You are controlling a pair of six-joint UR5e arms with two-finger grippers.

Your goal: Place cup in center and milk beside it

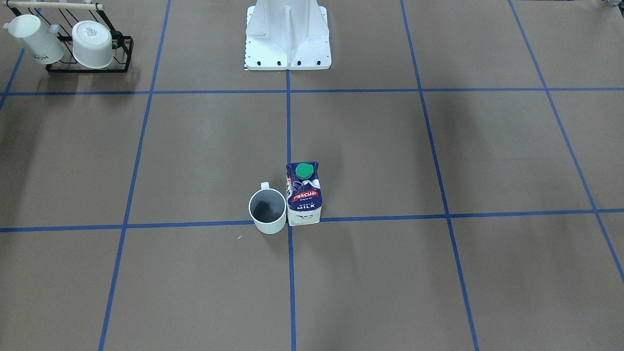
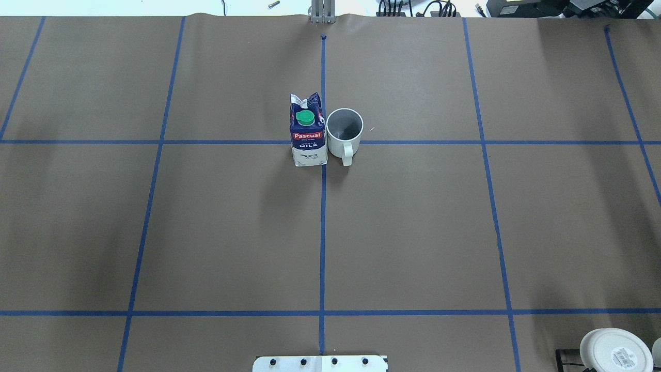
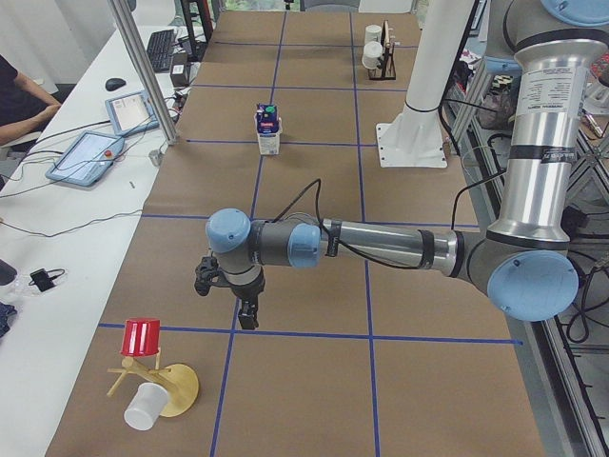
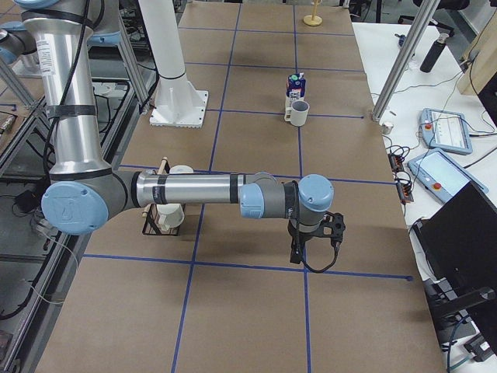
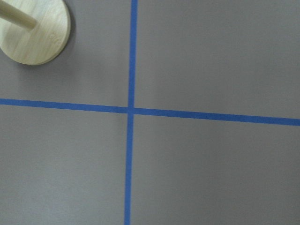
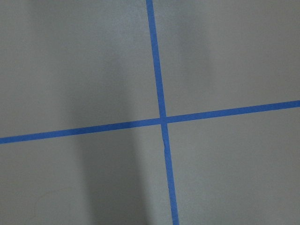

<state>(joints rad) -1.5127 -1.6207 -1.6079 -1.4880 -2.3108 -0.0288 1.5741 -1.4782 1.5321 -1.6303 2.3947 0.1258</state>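
Observation:
The plain white cup (image 1: 267, 212) stands upright with its handle toward the robot's base, just beside the middle crossing of the blue tape lines. It also shows in the overhead view (image 2: 344, 129) and the exterior right view (image 4: 299, 113). The milk (image 1: 303, 195) stands upright touching or almost touching it, its base on the crossing, to the robot's left of the cup (image 2: 308, 132) (image 3: 268, 130). My left gripper (image 3: 247, 314) hangs high over the table far from both. My right gripper (image 4: 297, 252) does the same at the other end. Both are open.
A black rack (image 1: 87, 44) with two other white mugs stands at the robot's right (image 4: 167, 214). A wooden stand (image 3: 157, 381) with a red cup (image 3: 143, 338) and a white cup (image 3: 143, 409) lies near my left gripper; its base shows in the left wrist view (image 5: 35, 30). The white robot base (image 1: 287, 39) stands behind.

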